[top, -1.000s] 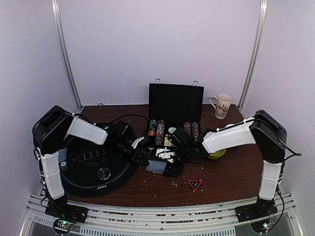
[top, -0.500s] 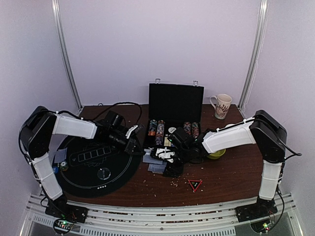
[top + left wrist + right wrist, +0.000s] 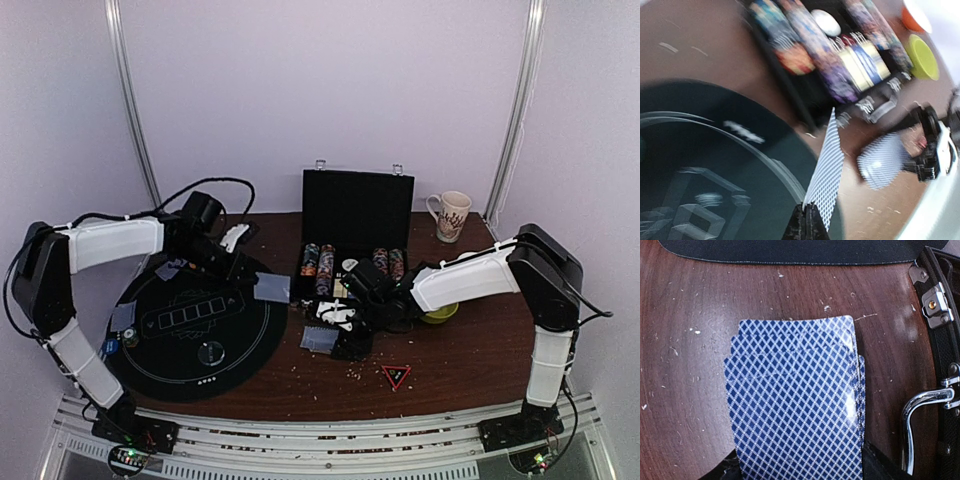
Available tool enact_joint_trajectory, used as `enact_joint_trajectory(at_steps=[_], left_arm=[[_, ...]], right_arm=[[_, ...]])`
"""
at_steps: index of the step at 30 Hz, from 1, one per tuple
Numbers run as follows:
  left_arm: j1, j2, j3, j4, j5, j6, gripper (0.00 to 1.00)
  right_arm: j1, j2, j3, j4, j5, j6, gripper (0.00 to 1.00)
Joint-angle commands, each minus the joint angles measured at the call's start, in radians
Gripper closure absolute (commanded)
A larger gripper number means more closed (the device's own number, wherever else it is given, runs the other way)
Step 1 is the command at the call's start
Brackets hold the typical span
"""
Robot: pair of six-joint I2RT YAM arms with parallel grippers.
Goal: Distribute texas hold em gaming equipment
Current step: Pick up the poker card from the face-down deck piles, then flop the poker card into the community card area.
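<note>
My left gripper is shut on the edge of a single blue-backed playing card, held over the right rim of the round black mat. Just in front of the open chip case, my right gripper is shut on the deck of cards, low over the brown table. Rows of poker chips fill the case. On the mat lie two cards and a clear disc.
A yellow-green bowl sits under the right forearm, and a patterned mug stands at the back right. A red triangle lies on the table near the front. Crumbs dot the wood. The case's metal latch is behind the deck.
My left arm has swung back and to the left, away from the deck, carrying one card out over the mat's right rim. The right arm and deck have not moved.
</note>
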Motion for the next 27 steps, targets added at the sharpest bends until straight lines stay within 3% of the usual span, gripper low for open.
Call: enact_joint_trajectory(at_steps=[1,4,6,11,15,23,27], left_arm=[[0.014,-0.064,0.198,-0.274,-0.393,0.159,1.0],[0.015,-0.04,0.275,-0.421,-0.775,0.255,1.0],[0.015,-0.045,0.251,-0.422,-1.018,0.309,1.0],[0.016,-0.069,0.19,-0.476,-1.2,0.396,1.0],[0.04,-0.13,0.036,-0.43,-1.362,0.536,1.0],[0.132,-0.101,-0.208,-0.103,-1.404,0.743,1.0],[0.135,-0.084,-0.317,0.039,-1.305,0.805,1.0]], right_arm=[[0.002,0.013,-0.031,-0.078,0.035,-0.011,0.3],[0.001,0.014,-0.033,-0.07,0.025,-0.02,0.3],[0.0,0.015,-0.033,-0.066,0.018,-0.027,0.3],[-0.001,0.013,-0.035,-0.064,0.004,-0.044,0.3],[-0.003,0.01,-0.033,-0.065,-0.004,-0.06,0.29],[-0.008,0.008,-0.033,-0.057,-0.031,-0.062,0.3],[-0.009,0.008,-0.034,-0.057,-0.042,-0.06,0.3]])
